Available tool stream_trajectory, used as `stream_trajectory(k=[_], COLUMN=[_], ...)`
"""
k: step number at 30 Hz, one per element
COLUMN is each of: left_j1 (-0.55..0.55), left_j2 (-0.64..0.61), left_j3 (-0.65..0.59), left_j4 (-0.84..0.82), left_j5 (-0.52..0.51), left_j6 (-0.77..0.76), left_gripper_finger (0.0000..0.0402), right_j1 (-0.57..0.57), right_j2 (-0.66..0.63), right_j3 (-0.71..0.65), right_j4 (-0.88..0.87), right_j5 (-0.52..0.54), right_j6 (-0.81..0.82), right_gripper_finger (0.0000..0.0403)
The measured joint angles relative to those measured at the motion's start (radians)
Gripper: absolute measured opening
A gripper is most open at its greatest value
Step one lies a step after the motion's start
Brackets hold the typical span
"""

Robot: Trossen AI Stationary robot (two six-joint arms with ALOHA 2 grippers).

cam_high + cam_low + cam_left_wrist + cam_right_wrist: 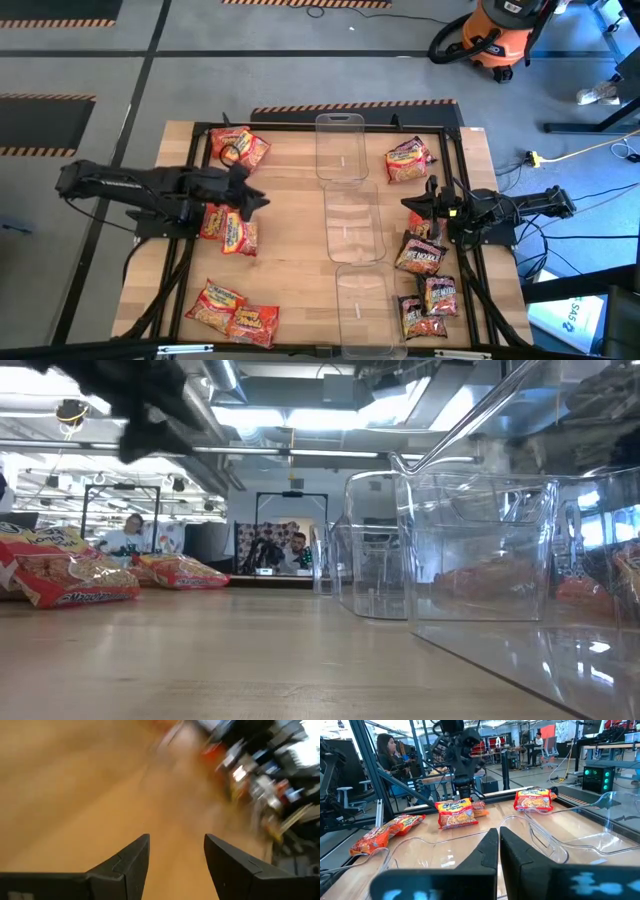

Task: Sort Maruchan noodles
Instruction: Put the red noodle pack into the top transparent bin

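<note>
Three clear bins (356, 215) line the desk's (290, 250) middle for sorting noodle packets (238, 233), beside which the left pincer (255, 197) hovers open and empty, while the right pincer (412, 204) waits shut, empty.

Left wrist view smeared beyond the fingers (131, 865): bare table (75, 795), far clutter unreadable. Nearest clear bin (364, 310) cut off by the high view's edge. Packets (590, 585) behind bin walls in low view, labels illegible.

Three bins (354, 225) lie between left and right noodle packets (228, 230).
</note>
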Motion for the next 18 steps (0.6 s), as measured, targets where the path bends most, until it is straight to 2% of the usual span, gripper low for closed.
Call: stream_trajectory(k=[3, 6, 10, 18], left_j1=[-0.024, -0.062, -0.124, -0.183], left_j2=[-0.002, 0.0, -0.001, 0.012], left_j3=[0.056, 0.057, 0.024, -0.01], left_j4=[-0.188, -0.296, -0.378, -0.449], left_j5=[0.067, 0.113, 0.158, 0.173], left_j6=[-0.178, -0.345, -0.527, -0.728], left_gripper_finger=[0.0183, 0.0183, 0.0183, 0.0183], right_j1=[0.0, 0.0, 0.0, 0.0], right_j2=[0.0, 0.0, 0.0, 0.0], right_j3=[0.0, 0.0, 0.0, 0.0], right_j4=[0.0, -0.001, -0.001, -0.004], right_j5=[0.0, 0.0, -0.008, -0.026], right_j6=[0.0, 0.0, 0.0, 0.0], right_gripper_finger=[0.0003, 0.0003, 0.0003, 0.0003])
